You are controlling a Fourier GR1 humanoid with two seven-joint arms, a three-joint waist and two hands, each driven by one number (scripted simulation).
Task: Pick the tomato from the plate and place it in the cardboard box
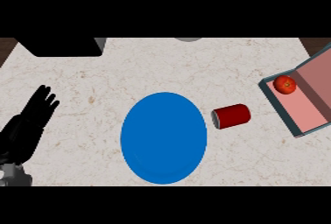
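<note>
The red tomato (285,84) lies inside the cardboard box (279,104) at the right edge, near the box's upper left corner. The box has a pinkish floor and blue-grey walls. The blue plate (164,137) sits in the middle of the counter with nothing on it. My left hand (29,120) shows at the far left, fingers straight and pointing up, open and holding nothing, well away from the plate. No right hand shows in the head view.
A red can (231,116) lies on its side between the plate and the box. A black appliance (61,46) stands at the back left. A grey round object (188,39) peeks in at the top edge.
</note>
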